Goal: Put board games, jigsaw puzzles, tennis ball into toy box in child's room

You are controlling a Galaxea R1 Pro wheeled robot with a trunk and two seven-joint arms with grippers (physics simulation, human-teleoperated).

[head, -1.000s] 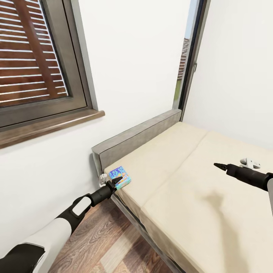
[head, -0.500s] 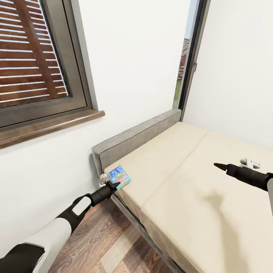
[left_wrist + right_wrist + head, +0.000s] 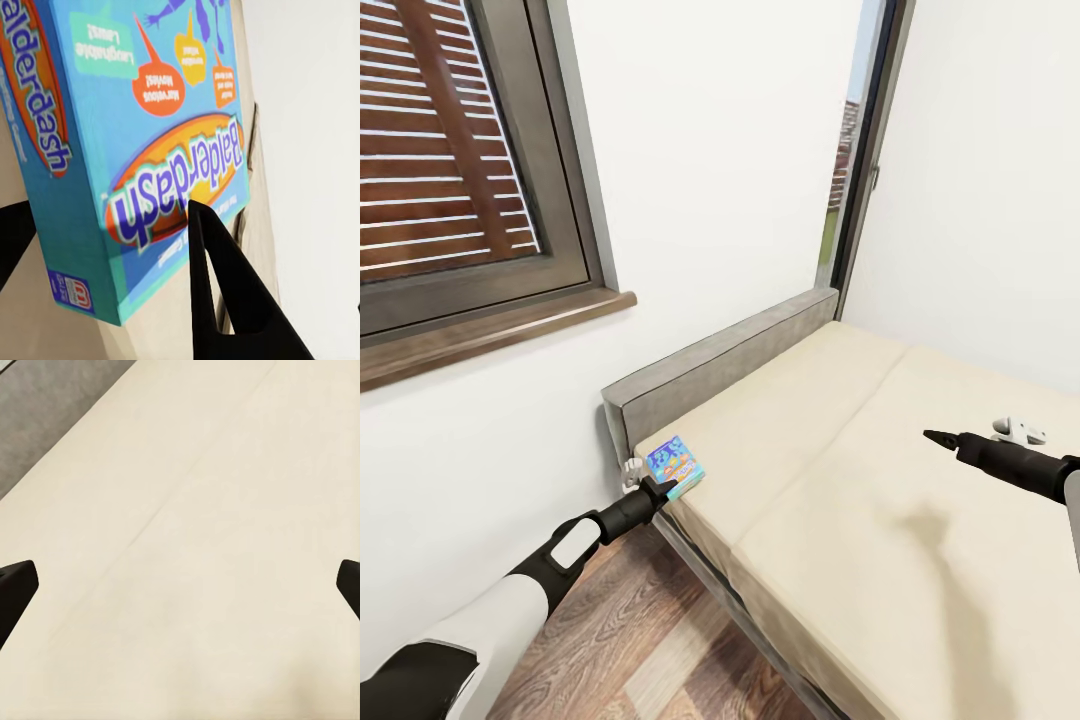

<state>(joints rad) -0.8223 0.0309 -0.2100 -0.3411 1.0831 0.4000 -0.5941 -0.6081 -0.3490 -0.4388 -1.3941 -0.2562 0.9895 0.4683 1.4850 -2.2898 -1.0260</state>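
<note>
The left pincer [image 3: 660, 487] straddles the blue Balderdash board game [image 3: 678, 466] at the bed's [image 3: 840, 480] near-left corner, fingers closed on the box's edge; lifting likely follows. The right pincer [image 3: 180, 585] hovers spread.

I read "Balderdash" on the cover of the blue board game [image 3: 142, 120], and again along its side. The speech bubbles' small print is upside down but partly readable.

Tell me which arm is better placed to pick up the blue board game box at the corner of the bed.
Left. The left gripper is already at the blue board game box, its fingers straddling the box's edge. The right gripper hangs open over bare beige mattress, well away.
</note>
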